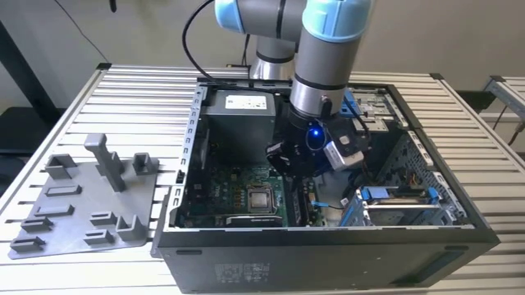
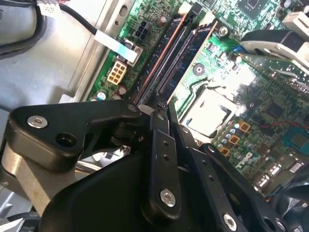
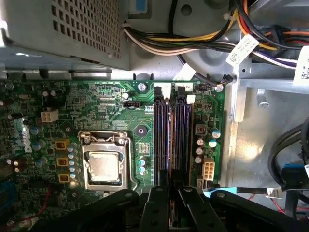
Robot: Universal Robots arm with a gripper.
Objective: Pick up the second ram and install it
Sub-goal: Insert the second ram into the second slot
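- Gripper (image 3: 170, 191) down inside case (image 1: 197, 184), over RAM slots (image 3: 173, 135), lined up with them.
- Fingers (image 2: 161, 145) together; held RAM, if any, not discernible.

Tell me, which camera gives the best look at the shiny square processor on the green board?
The first wrist view: the processor lies square-on and whole beside the memory slots. The second wrist view shows it slanted past the gripper. The exterior view shows it small, deep inside the case.
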